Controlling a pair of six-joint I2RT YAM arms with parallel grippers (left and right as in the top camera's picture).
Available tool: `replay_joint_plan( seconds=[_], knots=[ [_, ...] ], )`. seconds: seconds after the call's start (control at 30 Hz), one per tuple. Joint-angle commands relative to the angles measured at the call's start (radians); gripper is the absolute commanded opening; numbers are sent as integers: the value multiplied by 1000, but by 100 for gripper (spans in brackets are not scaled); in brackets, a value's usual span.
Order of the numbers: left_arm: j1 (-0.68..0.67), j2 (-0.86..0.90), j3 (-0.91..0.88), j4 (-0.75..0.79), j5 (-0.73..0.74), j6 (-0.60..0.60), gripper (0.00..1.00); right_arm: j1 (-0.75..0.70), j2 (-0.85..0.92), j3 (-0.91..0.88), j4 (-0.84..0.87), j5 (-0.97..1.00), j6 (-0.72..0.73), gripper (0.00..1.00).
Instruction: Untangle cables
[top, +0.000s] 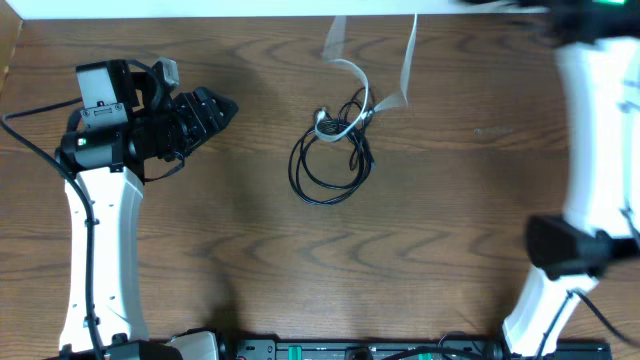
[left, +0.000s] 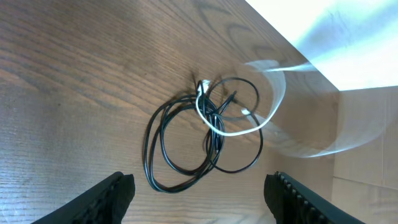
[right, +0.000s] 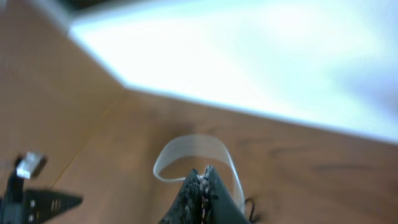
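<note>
Coiled thin black cable (left: 149, 146), thin white cable (left: 219, 129) at its 12 o'clock, left claw (top: 215, 108) spread, right claw (right: 202, 179) pressed together

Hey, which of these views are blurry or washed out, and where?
Overhead: black cable sharp, white cable blurred, right arm smeared at the frame's edge. Left wrist: black cable crisp, white cable partly smeared, upper right corner blown out white. Right wrist: soft almost all over, white glare across the top, the shut right gripper fairly sharp.

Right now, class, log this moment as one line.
black cable: coiled, tangled with white cable | left tool: open, touching nothing | right tool: shut | untangled: no
</note>
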Motion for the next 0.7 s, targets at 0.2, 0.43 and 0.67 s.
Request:
replay_joint_plan(
  seconds=[0.2, 0.43, 0.67],
  knots=[
    [3, 0, 9, -3, -13, 22, 72, -226, -7, -3, -40, 45, 18, 1],
    [3, 0, 9, -4, -12, 21, 71, -180, 60, -4, -194, 45, -101, 6],
    [2, 0, 9, -18, -12, 25, 71, -33, 193, -4, -282, 53, -145, 49]
  ],
)
